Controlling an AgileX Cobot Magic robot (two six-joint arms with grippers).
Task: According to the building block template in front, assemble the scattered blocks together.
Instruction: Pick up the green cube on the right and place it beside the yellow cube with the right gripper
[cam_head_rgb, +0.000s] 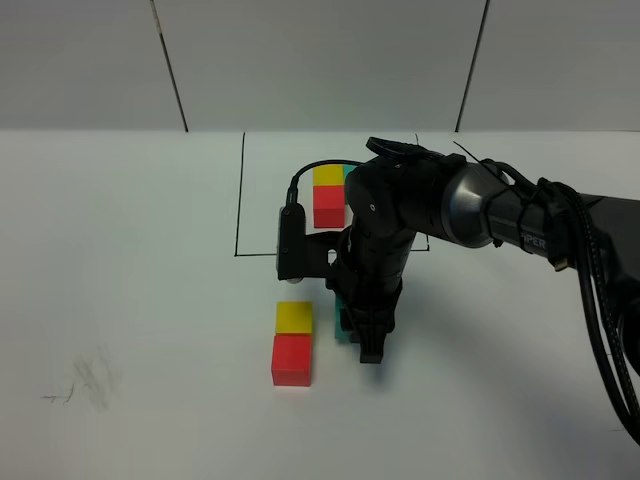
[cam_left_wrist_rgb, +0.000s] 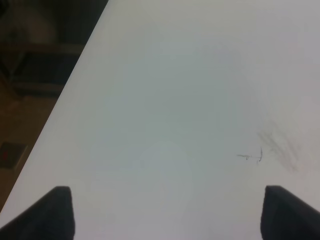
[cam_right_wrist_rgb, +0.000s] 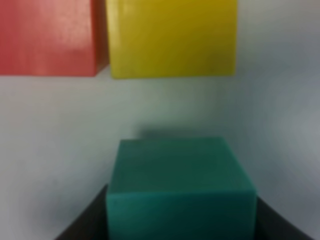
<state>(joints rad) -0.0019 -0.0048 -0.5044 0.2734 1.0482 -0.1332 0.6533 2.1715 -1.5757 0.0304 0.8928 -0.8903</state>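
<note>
Progress: loose yellow block (cam_head_rgb: 294, 317) and red block (cam_head_rgb: 291, 360) already touch on the desk (cam_head_rgb: 130, 300), red at 6 o'clock of yellow. Teal block (cam_right_wrist_rgb: 180, 185), pinched by the right end effector (cam_head_rgb: 362, 335), sits near yellow's 3 o'clock, not joined. Template (cam_head_rgb: 328, 195) lies at 12 o'clock, framed. Left end effector (cam_left_wrist_rgb: 167, 212) spread, empty. Arm lettering partly readable.
</note>
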